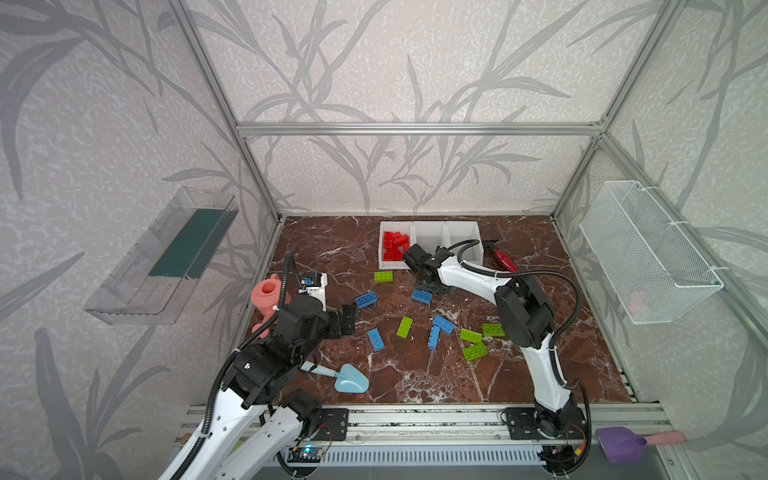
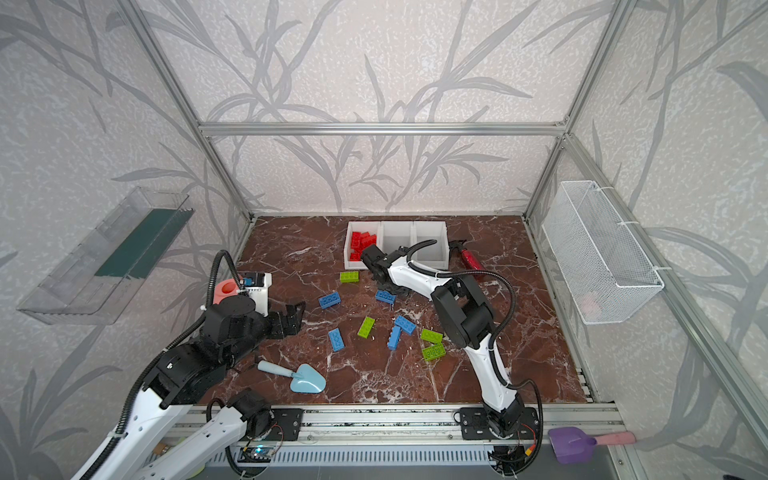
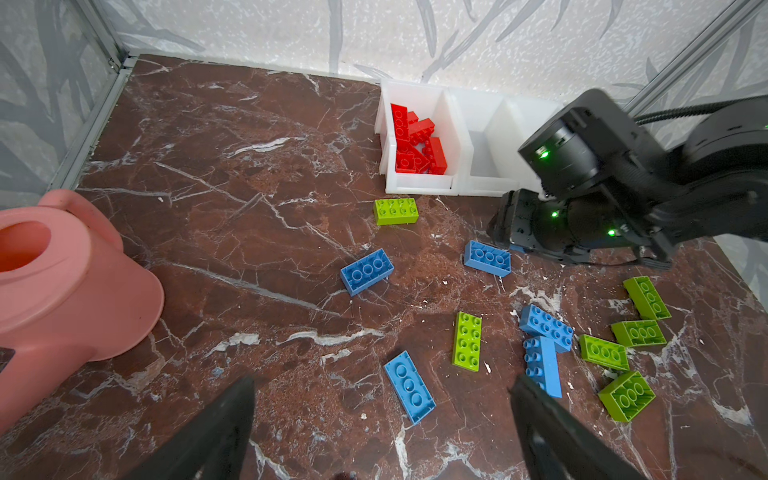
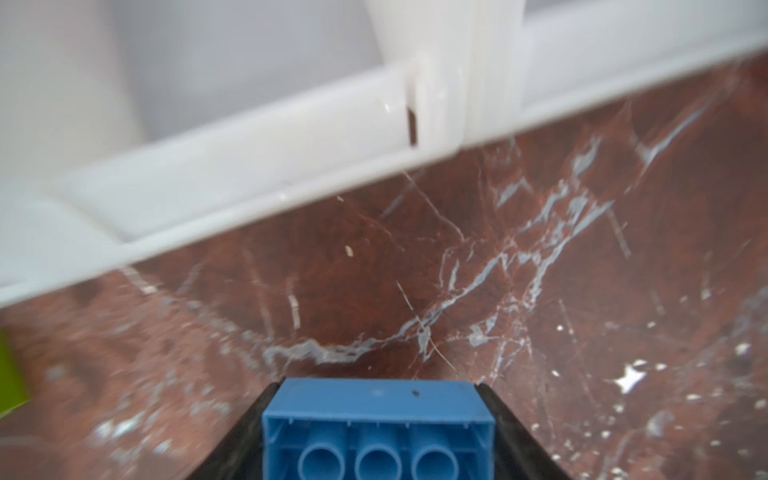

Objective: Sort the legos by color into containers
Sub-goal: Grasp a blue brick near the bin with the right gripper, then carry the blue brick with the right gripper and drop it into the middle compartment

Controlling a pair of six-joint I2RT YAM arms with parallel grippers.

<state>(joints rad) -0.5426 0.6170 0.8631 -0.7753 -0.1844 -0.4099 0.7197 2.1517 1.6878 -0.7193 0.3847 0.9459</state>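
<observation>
My right gripper (image 4: pixel 378 383) is shut on a blue lego (image 4: pixel 378 419), hollow side facing the camera, low over the marble just in front of the containers' (image 4: pixel 249 178) front rim. In both top views the right gripper (image 1: pixel 432 287) hides that brick, and a loose blue lego (image 1: pixel 422 295) lies beside it. The containers (image 1: pixel 430 224) stand at the back, with red legos (image 1: pixel 395 245) in the left one. Several blue (image 1: pixel 375 339) and green legos (image 1: pixel 404 327) lie scattered mid-table. My left gripper (image 1: pixel 348 320) hangs open and holds nothing at the left, above the marble.
A pink watering can (image 1: pixel 266 297) stands behind the left arm. A light-blue trowel (image 1: pixel 351 380) lies near the front edge. A red bottle (image 1: pixel 505 259) lies right of the containers. A wire basket (image 1: pixel 648 266) and a clear tray (image 1: pixel 166 257) hang on the walls.
</observation>
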